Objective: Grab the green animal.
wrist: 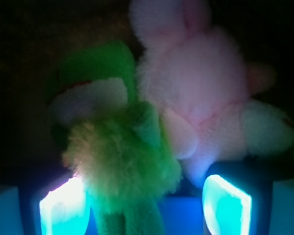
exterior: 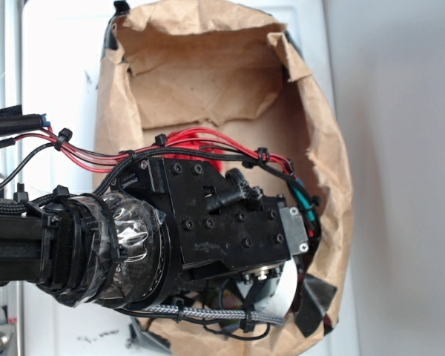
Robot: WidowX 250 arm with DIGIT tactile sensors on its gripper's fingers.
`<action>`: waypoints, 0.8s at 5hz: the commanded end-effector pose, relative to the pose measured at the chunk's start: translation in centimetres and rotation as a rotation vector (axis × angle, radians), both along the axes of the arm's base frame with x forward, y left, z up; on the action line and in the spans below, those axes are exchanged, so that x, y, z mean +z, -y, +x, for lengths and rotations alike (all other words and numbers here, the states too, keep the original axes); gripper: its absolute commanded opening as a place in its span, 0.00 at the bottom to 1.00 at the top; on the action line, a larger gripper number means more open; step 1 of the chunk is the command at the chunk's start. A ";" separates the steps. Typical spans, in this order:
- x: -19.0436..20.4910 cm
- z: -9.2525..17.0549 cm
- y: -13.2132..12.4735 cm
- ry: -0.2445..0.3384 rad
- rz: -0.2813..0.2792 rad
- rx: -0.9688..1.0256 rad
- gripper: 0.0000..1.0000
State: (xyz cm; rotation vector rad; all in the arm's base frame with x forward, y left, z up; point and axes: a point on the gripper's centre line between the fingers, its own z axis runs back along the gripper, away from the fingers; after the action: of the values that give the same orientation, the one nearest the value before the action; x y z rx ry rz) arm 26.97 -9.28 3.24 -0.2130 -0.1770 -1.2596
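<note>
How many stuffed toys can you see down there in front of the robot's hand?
2. A fuzzy lime-green plush animal sits between the hand's fingers, and a fluffy pink plush bunny leans against its right side. Others may be hidden in the dark.

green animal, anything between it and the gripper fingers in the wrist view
Nothing visible blocks it. The green animal sits between the open gripper fingers, nearer the left-hand pad. The pink bunny presses against its side and reaches toward the right-hand pad, so it could get pinched too.

The green animal (wrist: 118, 152) is lying in dim light, fuzzy lime body toward the camera. Its darker green head with a white band is pointing away, upper left.
</note>
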 end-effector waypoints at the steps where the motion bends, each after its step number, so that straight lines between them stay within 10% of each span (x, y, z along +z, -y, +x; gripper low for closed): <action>1: 4.1 -3.1 -1.2 -0.033 -0.128 -0.149 1.00; 4: 4.1 -4.0 -0.1 0.058 -0.081 -0.156 1.00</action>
State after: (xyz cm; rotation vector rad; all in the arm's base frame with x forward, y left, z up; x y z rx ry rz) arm 24.32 -9.45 6.44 -0.2804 -0.2381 -1.3808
